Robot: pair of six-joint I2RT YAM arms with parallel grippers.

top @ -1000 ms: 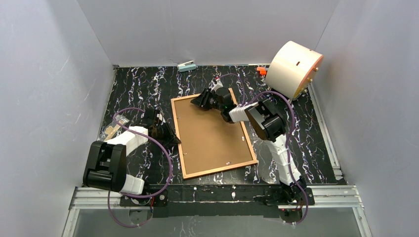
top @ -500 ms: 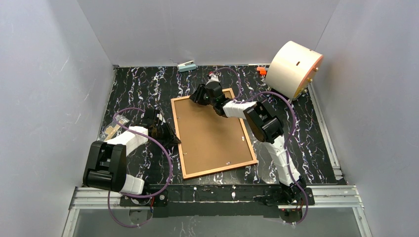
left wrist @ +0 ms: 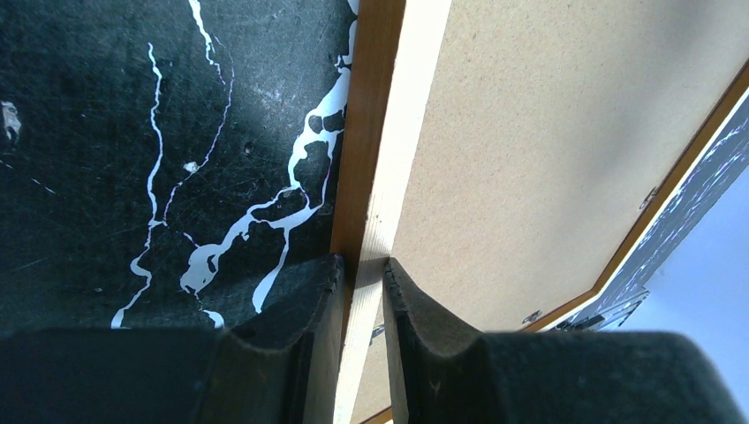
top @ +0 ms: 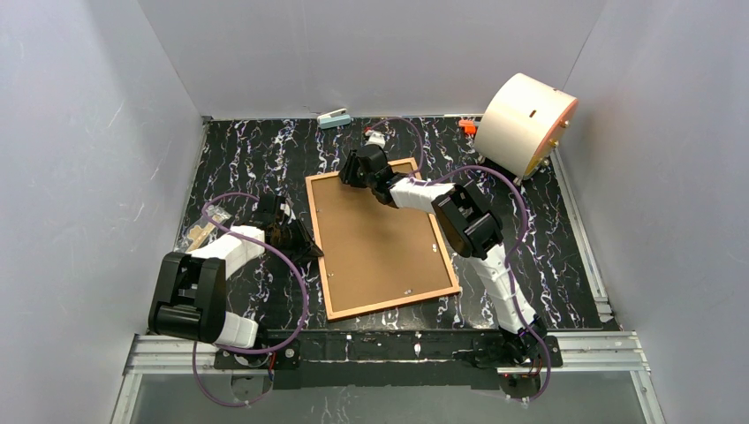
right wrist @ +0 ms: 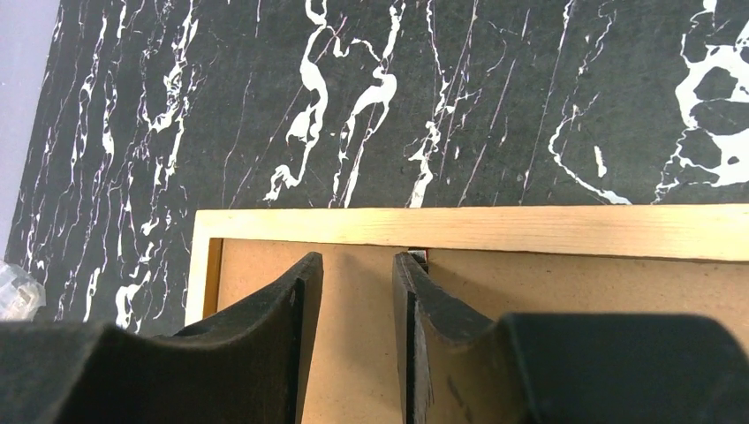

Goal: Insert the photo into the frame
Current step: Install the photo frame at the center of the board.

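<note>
The frame [top: 316, 243] lies face down on the black marble table, and a brown backing board [top: 375, 238] fills its opening. My left gripper [top: 305, 247] is shut on the frame's left rail; in the left wrist view that rail [left wrist: 366, 132] runs between the pads of the gripper [left wrist: 362, 265]. My right gripper [top: 346, 175] hovers open over the far left part of the board. In the right wrist view this gripper [right wrist: 358, 261] has only board [right wrist: 353, 353] between its fingers, just short of the far rail [right wrist: 530, 230], with a small metal tab [right wrist: 419, 259] at its right fingertip. The photo is hidden.
A big white drum [top: 525, 124] stands at the back right corner. A small blue-grey object [top: 335, 118] and an orange one [top: 467, 127] lie along the back wall. A clear plastic scrap [top: 201, 231] lies left of the left arm. Grey walls enclose the table.
My right gripper has slid away from the arms across the board, to the frame's far rail. The left gripper has kept its hold.
</note>
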